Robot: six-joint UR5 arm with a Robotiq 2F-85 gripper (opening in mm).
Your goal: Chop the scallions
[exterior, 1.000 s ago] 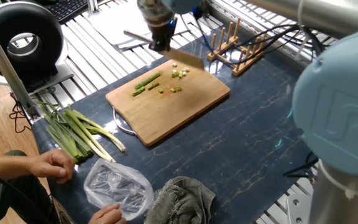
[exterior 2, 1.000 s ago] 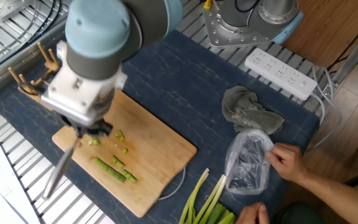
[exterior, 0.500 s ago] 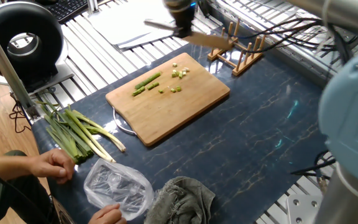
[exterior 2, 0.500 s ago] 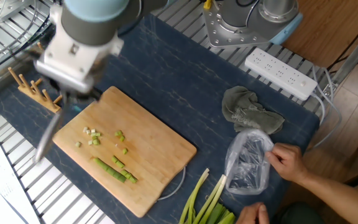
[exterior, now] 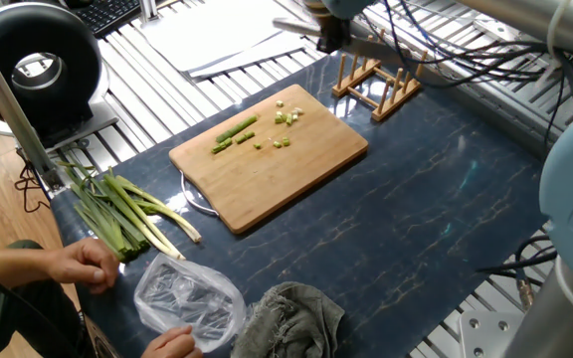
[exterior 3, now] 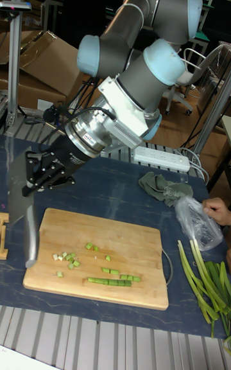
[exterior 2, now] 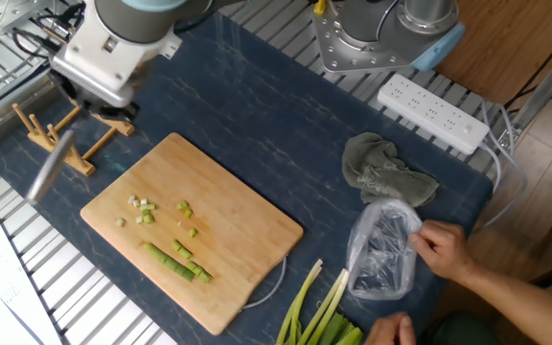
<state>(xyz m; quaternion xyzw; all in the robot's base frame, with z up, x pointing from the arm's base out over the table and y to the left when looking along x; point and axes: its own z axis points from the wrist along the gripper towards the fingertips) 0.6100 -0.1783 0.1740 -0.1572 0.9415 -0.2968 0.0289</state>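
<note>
Nearest me in the tall fixed view, I note the long green whole scallions [exterior 3: 205, 286] lying on the dark blue tabletop [exterior 3: 192, 325], right of the rectangular bamboo cutting board [exterior 3: 135, 280]. On the board: a row of short green scallion segments [exterior 3: 115, 279] and small pale chopped scallion bits [exterior 3: 67, 259] toward its left end. Above the board's left edge, the black two-finger gripper [exterior 3: 35, 174] is clamped on a steel-bladed kitchen knife [exterior 3: 24, 216], handle hanging down. Behind: crumpled grey-green cloth [exterior 3: 163, 188], white power strip [exterior 3: 160, 159].
</note>
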